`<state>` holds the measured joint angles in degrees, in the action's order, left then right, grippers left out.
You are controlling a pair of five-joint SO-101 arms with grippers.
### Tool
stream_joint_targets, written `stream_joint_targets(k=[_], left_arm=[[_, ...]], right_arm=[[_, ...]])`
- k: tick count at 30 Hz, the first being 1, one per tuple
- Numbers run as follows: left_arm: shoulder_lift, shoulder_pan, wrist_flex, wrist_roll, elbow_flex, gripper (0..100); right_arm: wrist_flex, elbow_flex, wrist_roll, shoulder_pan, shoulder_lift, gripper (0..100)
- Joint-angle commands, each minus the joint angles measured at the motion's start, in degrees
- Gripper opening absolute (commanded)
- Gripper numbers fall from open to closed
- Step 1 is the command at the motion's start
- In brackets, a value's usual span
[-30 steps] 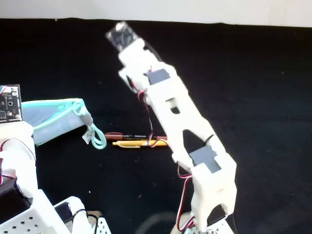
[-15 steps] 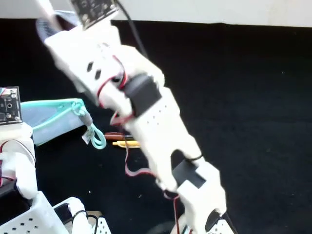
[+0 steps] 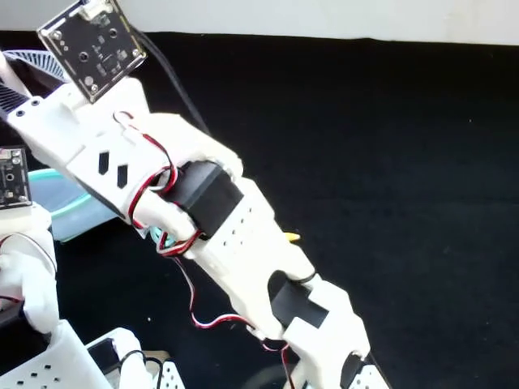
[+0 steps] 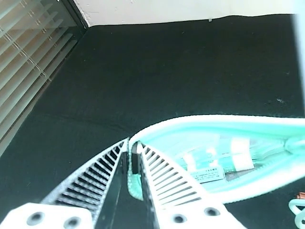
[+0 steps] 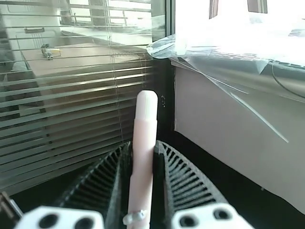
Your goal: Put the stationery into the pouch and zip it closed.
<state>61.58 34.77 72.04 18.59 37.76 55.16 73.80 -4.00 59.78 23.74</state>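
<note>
Two pens mattered as I watched: a pink pen (image 5: 144,138), gripped fast in the right claw (image 5: 141,149) and lying along its fingers so that its rounded end stuck out past the tips, and a yellow pen (image 3: 290,237), whose tip alone peeped from under the right arm (image 3: 243,235) near the centre of the table (image 3: 389,162). The pouch (image 3: 61,198) lay at about nine o'clock on the table, its long axis running roughly nine to three, mouth agape, with some stationery (image 4: 209,164) inside. The left claw (image 4: 134,151) was clenched on the rim at one end of that mouth, pinning it. From above, the right arm stretched across to about ten o'clock, its claw raised over the far left corner, so the pouch sat toward five o'clock of it and lower down. The pink pen pointed off at the blinds (image 5: 71,119), not at the mouth. By my reckoning the right arm was the one to deliver it: the claw would need to come down and turn until the pen's length lined up with the mouth, or its end might catch the rim.
</note>
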Motion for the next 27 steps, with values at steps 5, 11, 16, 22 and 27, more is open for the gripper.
stream_joint_targets(k=[5,11,16,22,27], left_arm=[[-0.7,0.2,0.3,0.1,2.6,1],[-0.7,0.2,-0.3,0.1,2.6,1],[-1.1,2.9,-3.3,-0.4,2.6,1],[-1.2,9.4,-7.0,-7.6,2.6,1],[-1.2,9.5,-7.0,-7.6,2.6,1]], right_arm=[[-4.2,4.2,-0.4,2.5,8.5,0.8],[-1.4,21.7,-0.4,2.6,22.9,0.8],[3.0,27.8,-2.7,2.2,29.2,0.8],[3.5,27.9,-4.7,1.0,31.4,0.8],[3.7,27.9,-4.7,1.4,31.3,0.8]])
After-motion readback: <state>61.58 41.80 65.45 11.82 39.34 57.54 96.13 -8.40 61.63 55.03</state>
